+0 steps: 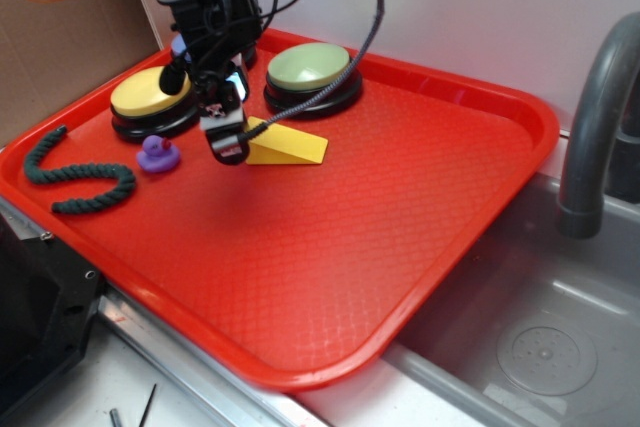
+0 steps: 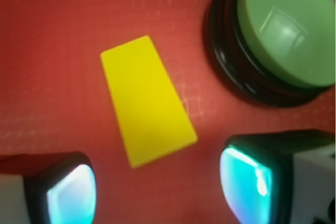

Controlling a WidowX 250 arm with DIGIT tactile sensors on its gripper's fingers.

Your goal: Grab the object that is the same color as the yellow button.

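Gripper (image 2: 157,192), jaws spread apart and empty, hangs short of the yellow wedge (image 2: 147,100) near the tray's (image 1: 450,247) far edge; it should move forward, then lower, centring both fingers (image 2: 71,195) on the wedge's long sides.

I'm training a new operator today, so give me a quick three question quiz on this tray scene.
1. True or false: the gripper already holds the yellow wedge.
2. Which button sits nearest the purple duck? A green button, B yellow button.
3. Fill in: the dark green rope lies on the red ____.

Key: 1 false, the gripper is open with the wedge lying free ahead of its fingers in the wrist view. 2 B. 3 tray.
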